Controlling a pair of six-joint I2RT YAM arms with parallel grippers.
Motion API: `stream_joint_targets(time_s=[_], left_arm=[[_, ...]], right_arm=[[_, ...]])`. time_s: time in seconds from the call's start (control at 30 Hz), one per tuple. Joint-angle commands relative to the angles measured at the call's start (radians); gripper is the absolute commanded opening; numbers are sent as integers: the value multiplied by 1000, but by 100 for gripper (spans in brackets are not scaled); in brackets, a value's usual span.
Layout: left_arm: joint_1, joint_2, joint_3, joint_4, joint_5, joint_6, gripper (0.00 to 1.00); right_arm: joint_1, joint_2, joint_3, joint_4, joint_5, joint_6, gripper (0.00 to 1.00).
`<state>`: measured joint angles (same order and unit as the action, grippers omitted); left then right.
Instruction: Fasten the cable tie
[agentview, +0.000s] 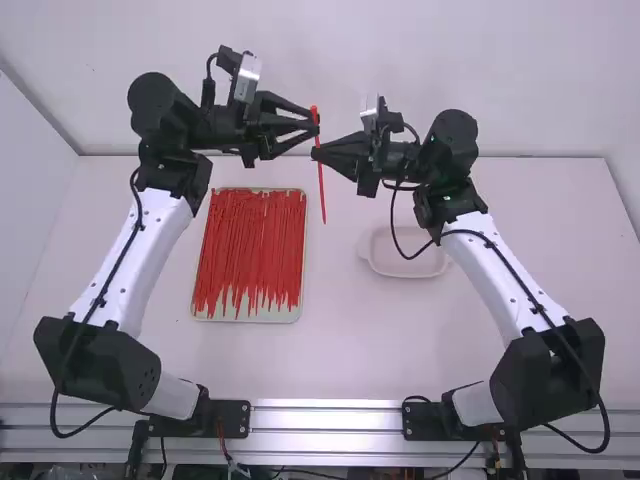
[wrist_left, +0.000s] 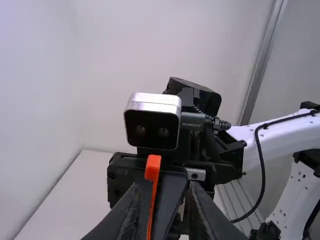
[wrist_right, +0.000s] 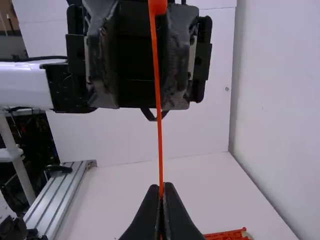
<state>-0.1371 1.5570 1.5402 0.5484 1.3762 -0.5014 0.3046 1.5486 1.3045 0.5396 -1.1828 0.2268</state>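
Threading needs alignment first: the cable tie (agentview: 321, 185) hangs upright, high above the far right corner of the tray (agentview: 247, 318), its strap pinched tight by the right gripper (wrist_right: 161, 192). The left gripper (agentview: 308, 125) straddles the head end, fingers (wrist_left: 134, 212) parted, apparently not clamping. I'd bend the tail up slowly; open air surrounds it, the wall (agentview: 480, 60) well beyond the tray.

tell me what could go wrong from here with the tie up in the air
1. Only the right gripper looks clamped on the cable tie. The left gripper's fingers seem spread around its head, so it could tilt or slip.
2. The grippers sit nose to nose, so a small move might knock them together.
3. A dropped tie could vanish among the loose ties in the tray.
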Motion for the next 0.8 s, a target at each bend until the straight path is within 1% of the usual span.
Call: stream_joint_targets(time_s=[0.0, 0.17, 0.33, 0.47, 0.5, 0.6, 0.67, 0.73, 0.77], left_arm=[[-13, -1, 32, 10, -10, -3, 17], [-13, -1, 31, 0, -34, -3, 2], [-13, -1, 31, -1, -34, -3, 2], [-13, -1, 29, -1, -34, 1, 9], [-13, -1, 29, -1, -35, 1, 14], [-13, -1, 29, -20, -63, 6, 16], [-13, -1, 29, -27, -60, 29, 13], [-13, -1, 30, -27, -59, 29, 5], [-13, -1, 30, -27, -61, 27, 3]], right_arm=[[-2, 8, 25, 7, 1, 9, 0], [-3, 8, 25, 7, 1, 12, 0], [-3, 8, 25, 8, 5, 13, 0], [-3, 8, 25, 12, 5, 14, 0], [-3, 8, 25, 31, 4, 38, 0], [-6, 8, 25, 60, 5, 66, 0], [-12, 8, 25, 63, 5, 64, 0], [-12, 8, 25, 63, 5, 65, 0], [-12, 8, 25, 60, 4, 64, 0]])
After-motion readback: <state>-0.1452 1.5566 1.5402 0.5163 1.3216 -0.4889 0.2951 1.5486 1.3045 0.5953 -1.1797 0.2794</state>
